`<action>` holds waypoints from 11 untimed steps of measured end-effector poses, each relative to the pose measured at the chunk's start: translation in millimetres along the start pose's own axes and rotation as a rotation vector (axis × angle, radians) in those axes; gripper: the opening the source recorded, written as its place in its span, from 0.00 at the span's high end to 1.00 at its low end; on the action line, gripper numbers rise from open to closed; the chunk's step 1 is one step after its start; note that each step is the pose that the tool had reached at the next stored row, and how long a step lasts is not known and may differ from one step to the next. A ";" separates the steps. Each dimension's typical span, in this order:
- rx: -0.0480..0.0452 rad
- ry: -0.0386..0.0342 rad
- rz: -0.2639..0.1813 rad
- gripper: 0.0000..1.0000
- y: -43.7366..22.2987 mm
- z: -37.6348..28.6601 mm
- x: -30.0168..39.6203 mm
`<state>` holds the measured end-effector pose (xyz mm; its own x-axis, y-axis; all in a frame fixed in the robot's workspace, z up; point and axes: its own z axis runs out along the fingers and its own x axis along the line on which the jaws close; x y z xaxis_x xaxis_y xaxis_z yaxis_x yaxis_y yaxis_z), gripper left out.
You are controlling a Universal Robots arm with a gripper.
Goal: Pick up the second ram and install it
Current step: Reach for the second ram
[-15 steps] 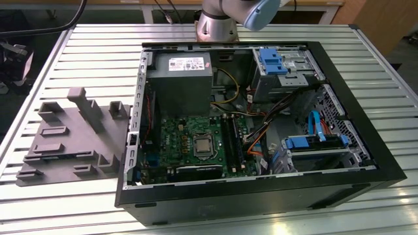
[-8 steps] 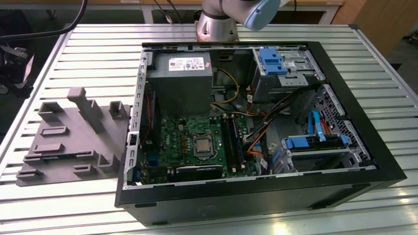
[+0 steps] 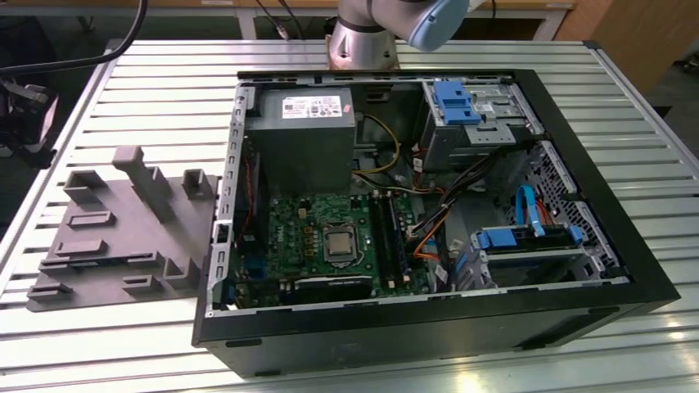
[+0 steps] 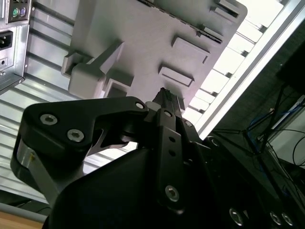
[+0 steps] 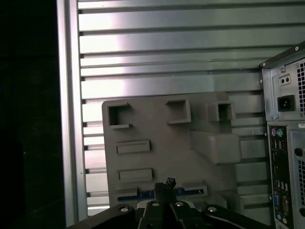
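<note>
While my claw [image 5: 167,183] is hovering clenched over the second ram [image 5: 193,192], I'm risking jabbing it if unopened.

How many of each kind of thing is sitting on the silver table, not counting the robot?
Computer: 1, case open
Gray fixture: 1
Ram: 1, lying in the fixture
Total: 3
</note>
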<state>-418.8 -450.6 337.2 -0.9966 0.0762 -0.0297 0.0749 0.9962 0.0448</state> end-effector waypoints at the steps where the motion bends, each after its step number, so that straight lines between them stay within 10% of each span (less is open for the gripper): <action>1: -0.0001 -0.0001 0.000 0.89 -0.4 0.5 0.0; 11: 0.0001 0.0001 0.000 0.89 -5.8 6.1 -0.2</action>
<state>-418.8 -456.2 330.9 -0.9967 0.0762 -0.0296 0.0748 0.9962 0.0446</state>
